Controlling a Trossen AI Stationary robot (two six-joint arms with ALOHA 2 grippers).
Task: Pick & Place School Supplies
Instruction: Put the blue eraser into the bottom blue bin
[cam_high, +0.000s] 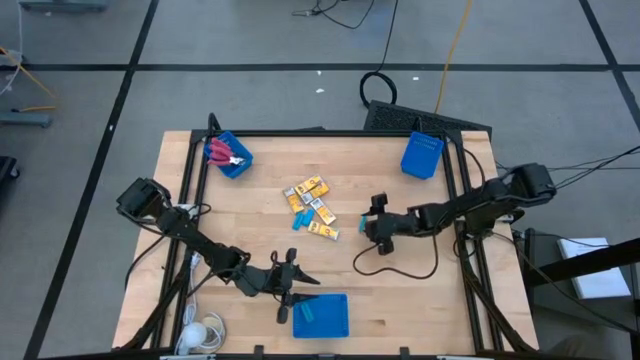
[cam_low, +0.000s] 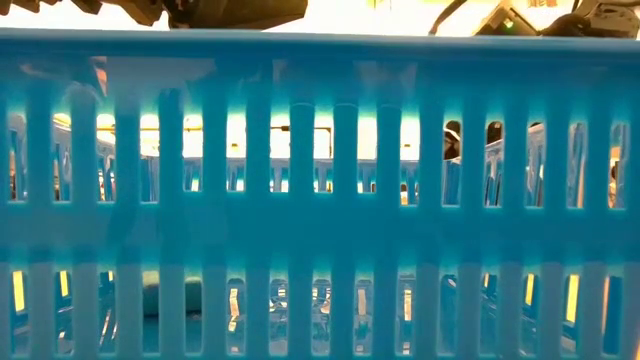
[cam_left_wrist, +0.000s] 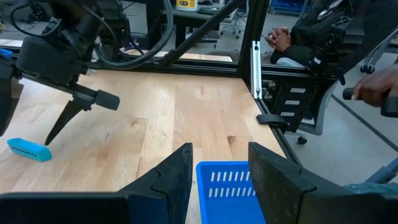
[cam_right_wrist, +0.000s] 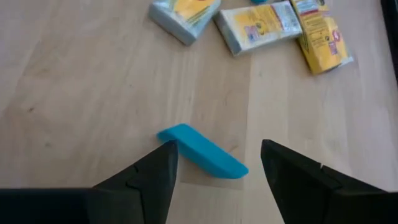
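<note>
A light-blue oblong piece (cam_right_wrist: 202, 152) lies flat on the wood in front of my right gripper (cam_right_wrist: 219, 146). That gripper is open, with its fingers standing on either side of the piece and not touching it. Beyond the piece lie several yellow-orange packs (cam_right_wrist: 261, 25), clustered at the table's middle (cam_high: 310, 205). Red-handled scissors (cam_high: 222, 152) rest in the blue bin at the far left. My left gripper (cam_left_wrist: 221, 152) is open and holds nothing. It hovers by the blue bin (cam_high: 320, 315) at the near edge, and another light-blue piece (cam_high: 305, 312) lies in that bin.
A third blue bin (cam_high: 422, 155) sits at the far right. The near bin's slatted wall (cam_low: 320, 200) fills the low view. A black cable (cam_high: 400, 268) loops on the table under the right arm. A person's hands (cam_left_wrist: 280, 38) show beyond the table's right edge.
</note>
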